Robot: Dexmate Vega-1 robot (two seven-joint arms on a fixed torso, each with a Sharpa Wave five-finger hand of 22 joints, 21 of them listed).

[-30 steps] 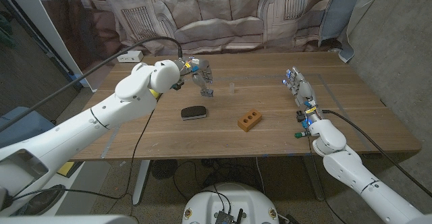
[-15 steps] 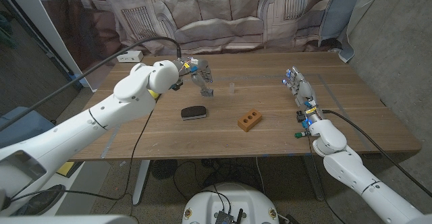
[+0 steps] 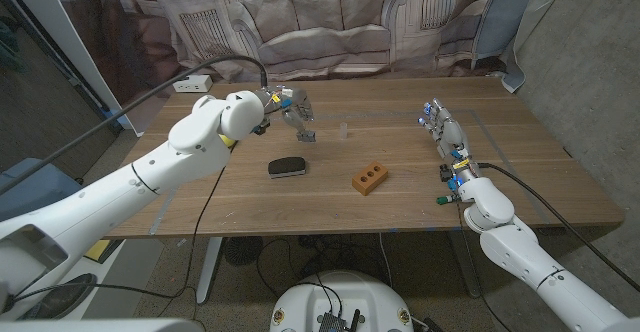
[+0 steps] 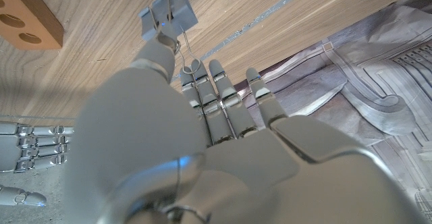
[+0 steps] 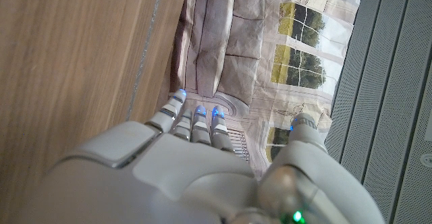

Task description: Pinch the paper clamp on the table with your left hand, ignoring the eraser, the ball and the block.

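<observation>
The paper clamp [image 3: 307,135] is small and dark and hangs above the table's far middle; it looks silvery with wire handles in the left wrist view [image 4: 169,13]. My left hand [image 3: 296,109] holds it up from the left. Its thumb [image 4: 156,48] and the finger beside it pinch the clamp's wire handle, while the other fingers [image 4: 226,96] stay straight. My right hand [image 3: 446,135] hovers above the right of the table with fingers straight and apart, holding nothing.
A black eraser [image 3: 286,167] lies just in front of the clamp. An orange block with holes [image 3: 369,179] sits right of it, also seen as the block [image 4: 25,18]. A small pale object [image 3: 345,129] is right of the clamp. A white power strip [image 3: 192,83] lies far left.
</observation>
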